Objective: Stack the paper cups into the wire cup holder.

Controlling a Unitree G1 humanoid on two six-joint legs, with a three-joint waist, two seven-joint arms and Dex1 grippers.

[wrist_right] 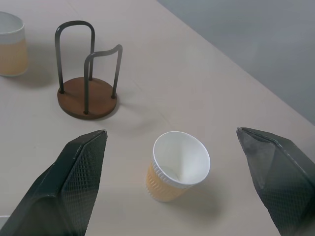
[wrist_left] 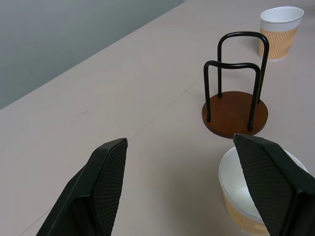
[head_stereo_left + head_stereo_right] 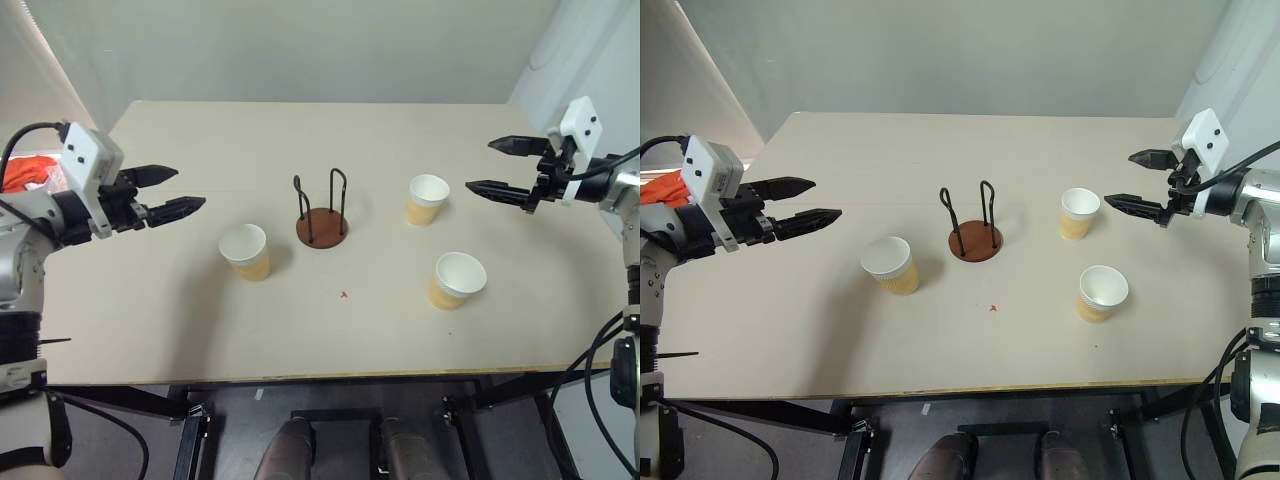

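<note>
Head views: the holder (image 3: 322,222) stands upright near the middle of the surface (image 3: 200,320), its two black wire loops rising from a round brown base. No cup sits in it. Three cups stand upright and well apart from one another. The left cup (image 3: 245,251) is near the holder, on its left and slightly nearer the robot. The far right cup (image 3: 427,199) is to the holder's right, about level with it. The near right cup (image 3: 457,280) is further right of the holder and closer to the robot. A small red speck (image 3: 343,294) lies on the surface in front of the holder. The left end effector (image 3: 172,192) hovers well left of the holder, fingers apart, holding nothing. The right end effector (image 3: 503,167) hovers right of the holder, just beyond the far right cup, fingers apart, holding nothing.

Left wrist view: both fingers (image 2: 101,189) stand wide apart. The left cup (image 2: 246,196) is partly hidden behind one finger, with the holder (image 2: 235,112) just beyond it and the far right cup (image 2: 279,32) past the holder.

Right wrist view: fingers (image 1: 74,182) wide apart, with the far right cup (image 1: 176,166) between them, untouched. The holder (image 1: 87,96) stands beyond that cup, and the left cup (image 1: 11,44) beyond the holder.
</note>
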